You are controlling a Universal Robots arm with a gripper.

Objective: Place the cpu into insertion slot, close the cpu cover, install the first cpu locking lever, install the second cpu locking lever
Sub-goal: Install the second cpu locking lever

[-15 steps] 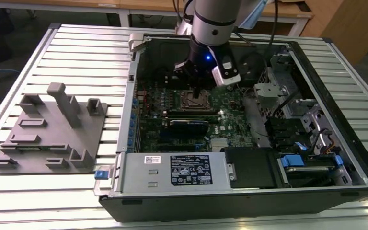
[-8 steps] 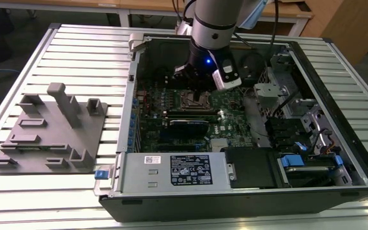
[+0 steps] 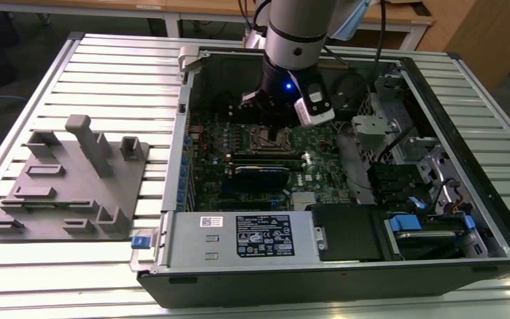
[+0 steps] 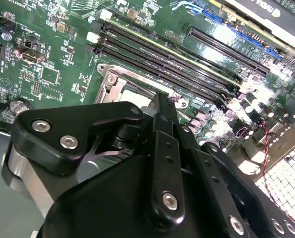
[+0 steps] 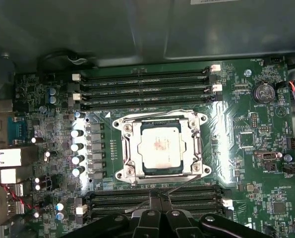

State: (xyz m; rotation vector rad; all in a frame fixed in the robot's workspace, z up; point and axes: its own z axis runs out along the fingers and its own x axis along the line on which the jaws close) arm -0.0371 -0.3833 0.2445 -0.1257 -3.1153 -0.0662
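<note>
Silver cpu (image 5: 159, 148) seated under cpu cover (image 5: 129, 148); print unreadable.

Green circuit board (image 5: 246, 163) speckled with small silver capacitors (image 5: 77, 146) and black chips. Dull silver-grey cpu (image 5: 160, 147) with a faint reddish smudge at its middle, framed by the bright metal cpu cover (image 5: 125, 148). Long black memory slots (image 5: 142, 84) tipped with white latches. Matte black gripper (image 4: 162, 148) with silver screw heads. Black computer case (image 3: 467, 166), blue tabs inside. Grey fixture plate (image 3: 69, 186) on a pale ribbed worktop (image 3: 113, 66).
</note>
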